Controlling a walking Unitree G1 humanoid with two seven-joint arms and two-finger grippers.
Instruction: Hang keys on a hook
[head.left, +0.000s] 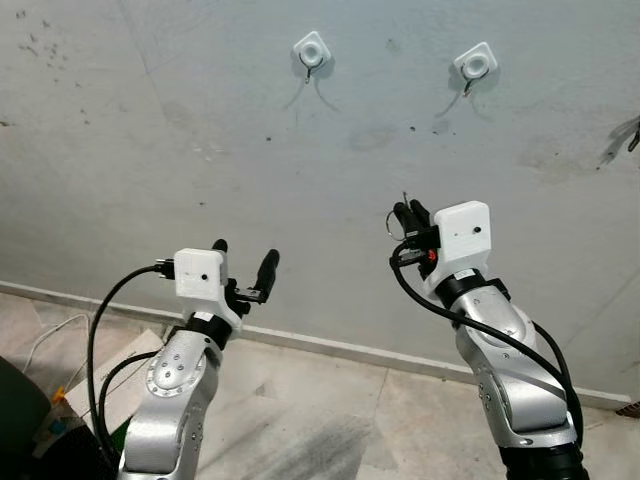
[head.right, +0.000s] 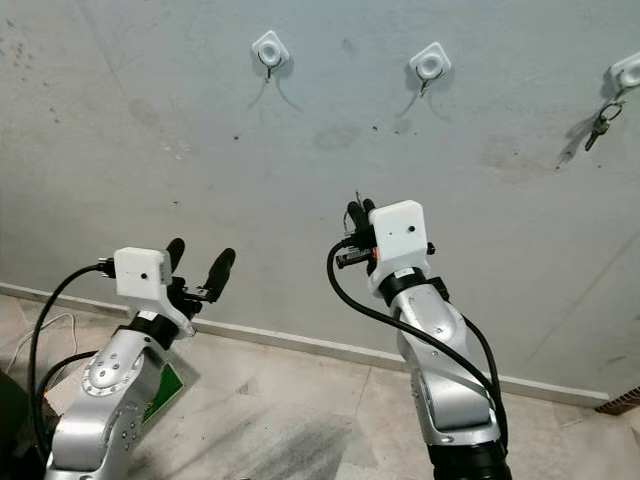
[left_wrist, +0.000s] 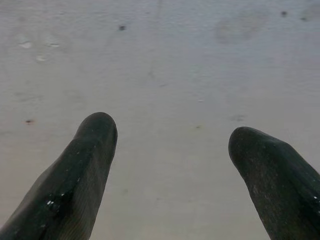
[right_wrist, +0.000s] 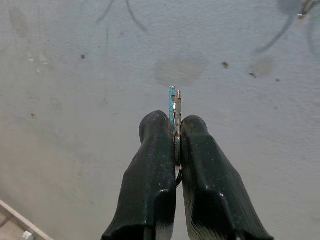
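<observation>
**Keys pinched in the right end effector, below the wall hooks**

Nearest of all, down by the floor, silver forearms rise from the lower corners, each trailing a black cable. Some paper and a white cord lie on the tiled floor (head.left: 330, 400) at the robot's left.

Raised to about mid-height, the left end effector (head.left: 245, 268) points at the wall with its two black fingers (left_wrist: 75, 175) spread wide, nothing between them; its wrist view looks at bare, speckled plaster past the two tips.

Higher and more upright, the right end effector (head.left: 411, 214) has its fingers pressed together on the keys (right_wrist: 174, 107). From the head views only a thin ring and a sliver of metal show beside the fingertips. The right wrist view tells more: two flat blades stand edge-on between the pads, one bluish, one plain metal, poking out beyond the tips, with a dark ring curving below them.

Farther off, on the grey wall (head.left: 200, 150), two white hooks are mounted above the arms, the left hook (head.left: 311, 50) and the middle hook (head.left: 475, 63). The right eye view adds a third hook (head.right: 627, 72) at the far right, with another set of keys (head.right: 600, 122) dangling from it.
</observation>
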